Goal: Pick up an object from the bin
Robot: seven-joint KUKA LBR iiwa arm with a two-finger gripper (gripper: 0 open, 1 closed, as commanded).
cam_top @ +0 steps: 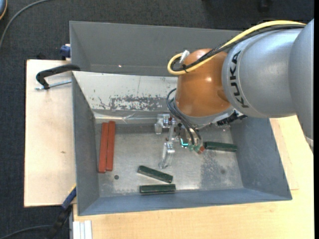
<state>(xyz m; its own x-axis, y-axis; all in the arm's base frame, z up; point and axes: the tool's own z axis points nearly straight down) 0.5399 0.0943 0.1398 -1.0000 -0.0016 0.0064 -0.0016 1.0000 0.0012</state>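
Observation:
My gripper (177, 151) hangs low over the middle of the bin floor, below the orange wrist cover. It is open, with bare floor between its fingers. A dark green bar (221, 146) lies just to its right, its near end close to the right finger. Another dark green bar (155, 174) lies tilted a little in front of the left fingertip (165, 161), apart from it. A third dark green bar (157, 188) rests level against the bin's front wall.
Two long red blocks (106, 146) lie side by side along the left wall. The arm and its orange cover hang over the back right part of the bin and hide the floor there.

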